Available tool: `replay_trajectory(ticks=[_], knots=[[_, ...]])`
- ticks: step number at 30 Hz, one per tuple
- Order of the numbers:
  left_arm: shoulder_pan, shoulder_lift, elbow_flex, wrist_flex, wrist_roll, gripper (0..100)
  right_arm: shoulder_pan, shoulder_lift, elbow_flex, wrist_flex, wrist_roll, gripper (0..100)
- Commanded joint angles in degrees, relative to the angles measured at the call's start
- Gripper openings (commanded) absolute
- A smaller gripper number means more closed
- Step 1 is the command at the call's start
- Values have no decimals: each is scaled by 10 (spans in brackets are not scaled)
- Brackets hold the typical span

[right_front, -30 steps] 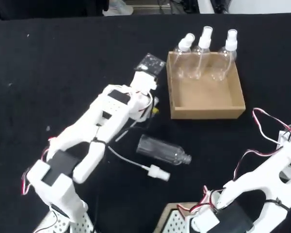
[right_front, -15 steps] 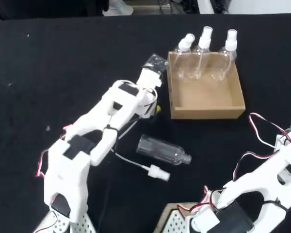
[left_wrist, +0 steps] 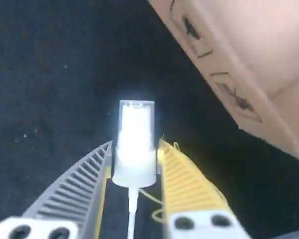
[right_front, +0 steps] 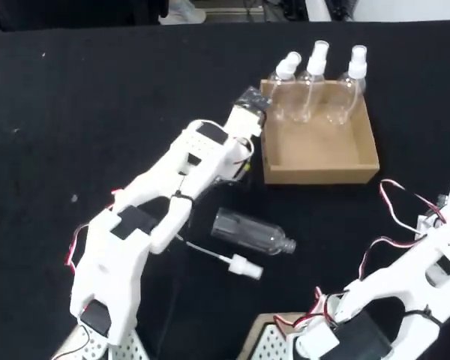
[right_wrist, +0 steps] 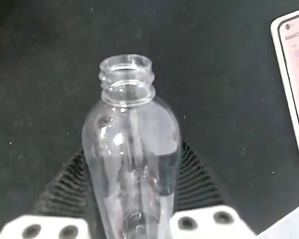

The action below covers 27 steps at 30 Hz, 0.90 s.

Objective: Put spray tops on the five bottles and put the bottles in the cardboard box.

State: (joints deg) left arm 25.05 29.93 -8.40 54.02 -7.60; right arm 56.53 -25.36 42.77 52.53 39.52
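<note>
The right claw (right_wrist: 129, 199) grips an uncapped clear bottle (right_wrist: 130, 149).

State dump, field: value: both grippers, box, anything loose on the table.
left gripper: shut on held spray top, beside the cardboard box
right gripper: shut on held bottle, no top on it
cardboard box: three capped bottles standing along its far wall
table: loose bottle lying uncapped, loose spray top lying near it, apart

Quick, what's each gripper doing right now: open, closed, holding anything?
Left gripper: closed on a white plastic spray top.
Right gripper: closed on a clear plastic bottle with no top on it.
</note>
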Motion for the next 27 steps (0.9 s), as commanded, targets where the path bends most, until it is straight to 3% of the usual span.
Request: replay_trajectory(ticks=[1,6,12,18,23,27], knots=[[-7,-19,-26,41,3,43,9,-27,-3,-14,5,11],[-22,-100,-19,126,-1,31,-1,-28,15,-27,0,11],[-102,-207,-19,231,-6,33,-11,-30,57,-87,-1,10],[-219,-266,-15,324,-106,33,-12,-30,61,-95,-1,10],[-348,-286,84,329,-214,34,-12,-30,62,-95,-1,10],[-451,-326,236,250,-290,34,-26,-31,60,-95,-1,10]])
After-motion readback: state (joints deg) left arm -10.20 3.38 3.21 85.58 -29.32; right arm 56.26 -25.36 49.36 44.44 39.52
